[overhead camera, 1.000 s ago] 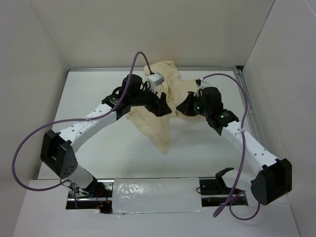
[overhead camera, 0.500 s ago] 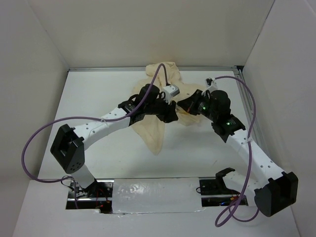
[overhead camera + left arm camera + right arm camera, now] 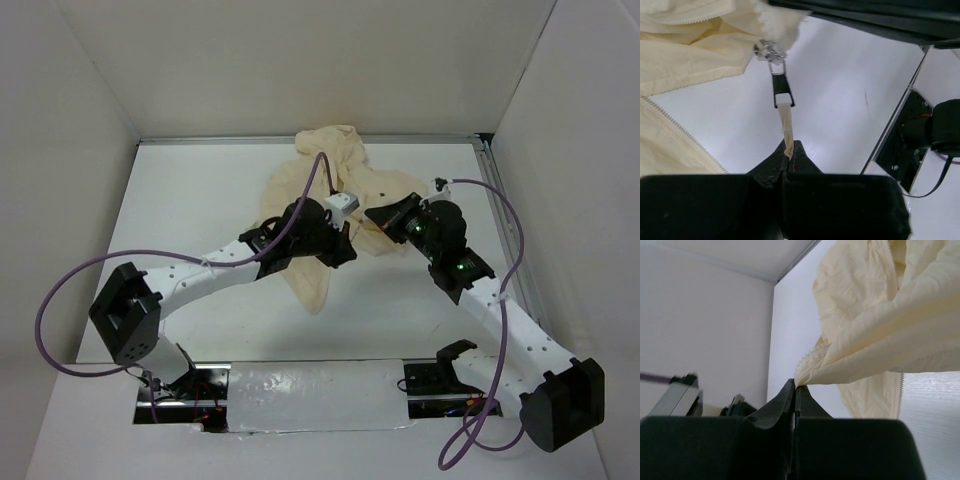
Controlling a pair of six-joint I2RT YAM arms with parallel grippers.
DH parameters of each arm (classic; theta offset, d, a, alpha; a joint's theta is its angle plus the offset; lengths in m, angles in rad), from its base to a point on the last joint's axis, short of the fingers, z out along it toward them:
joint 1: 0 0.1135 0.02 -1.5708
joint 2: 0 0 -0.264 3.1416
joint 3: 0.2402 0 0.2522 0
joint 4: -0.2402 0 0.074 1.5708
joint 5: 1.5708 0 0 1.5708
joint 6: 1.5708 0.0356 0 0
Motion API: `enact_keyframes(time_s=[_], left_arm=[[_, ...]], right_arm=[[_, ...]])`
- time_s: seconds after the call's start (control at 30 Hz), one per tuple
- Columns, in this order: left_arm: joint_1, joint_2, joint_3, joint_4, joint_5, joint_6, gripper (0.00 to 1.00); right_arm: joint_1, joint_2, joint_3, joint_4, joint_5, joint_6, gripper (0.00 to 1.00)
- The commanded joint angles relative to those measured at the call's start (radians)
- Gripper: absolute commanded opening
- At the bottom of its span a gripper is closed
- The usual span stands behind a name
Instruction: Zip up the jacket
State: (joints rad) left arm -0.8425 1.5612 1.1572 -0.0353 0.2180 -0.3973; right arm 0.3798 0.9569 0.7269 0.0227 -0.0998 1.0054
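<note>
Left end effector [image 3: 788, 151] pinches cloth tag [image 3: 785, 122] of zipper pull [image 3: 781, 90]; tag taut, running straight fwd from tips (slider [image 3: 767, 50] beyond). Right end effector [image 3: 794, 389] clamps jacket [image 3: 875, 315] edge nearby.

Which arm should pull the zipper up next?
Left. The left gripper is shut on the cream tab hanging from the zipper pull, so it can likely draw it along. The right gripper only pinches an edge of the jacket, steadying it.
</note>
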Motion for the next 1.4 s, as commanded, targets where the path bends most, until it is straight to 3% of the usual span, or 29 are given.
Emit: enact_keyframes(time_s=[0.0,0.2,0.23,0.27,0.3,0.37,0.4,0.43,0.6,0.8,0.87,0.97,1.1,1.37], left_arm=[[-0.072,-0.047,-0.056,-0.075,-0.046,-0.080,0.00],[-0.142,-0.015,-0.047,-0.112,-0.094,-0.129,0.00],[-0.142,-0.006,-0.018,-0.124,-0.100,-0.129,0.04],[-0.142,0.003,-0.004,-0.144,-0.103,-0.129,0.11],[-0.142,0.020,0.007,-0.153,-0.108,-0.129,0.25],[-0.141,0.026,0.024,-0.169,-0.134,-0.133,0.36],[-0.139,0.026,0.025,-0.175,-0.144,-0.140,0.52],[-0.135,0.022,0.022,-0.181,-0.152,-0.138,0.59],[-0.125,-0.051,-0.043,-0.193,-0.158,-0.130,0.74],[-0.072,-0.134,-0.089,-0.238,-0.181,-0.152,0.78],[-0.044,-0.162,-0.106,-0.247,-0.175,-0.159,0.99],[0.035,-0.165,-0.135,-0.304,-0.183,-0.198,0.99],[0.048,-0.142,-0.154,-0.370,-0.213,-0.222,0.99],[0.052,-0.164,-0.246,-0.307,-0.167,-0.232,0.99]], right_arm=[[-0.022,-0.037,0.029,0.177,0.231,0.122,0.00],[-0.050,-0.037,-0.026,0.260,0.161,0.202,0.00],[-0.048,-0.038,-0.027,0.264,0.147,0.193,0.00],[-0.053,-0.038,-0.032,0.261,0.138,0.190,0.00],[-0.056,-0.040,-0.030,0.257,0.120,0.185,0.00],[-0.064,-0.047,-0.020,0.227,0.104,0.154,0.00],[-0.064,-0.050,-0.015,0.215,0.059,0.135,0.00],[-0.062,-0.055,-0.012,0.180,0.048,0.115,0.00],[-0.077,-0.144,-0.102,0.177,-0.006,-0.068,0.00],[-0.090,-0.201,-0.113,0.022,-0.044,-0.195,0.00],[-0.091,-0.216,-0.119,-0.042,-0.049,-0.240,0.00],[-0.090,-0.213,-0.135,-0.162,-0.075,-0.296,0.00],[-0.078,-0.132,-0.155,-0.256,-0.130,-0.368,0.00],[-0.015,0.145,-0.185,-0.228,-0.106,-0.323,0.00]])
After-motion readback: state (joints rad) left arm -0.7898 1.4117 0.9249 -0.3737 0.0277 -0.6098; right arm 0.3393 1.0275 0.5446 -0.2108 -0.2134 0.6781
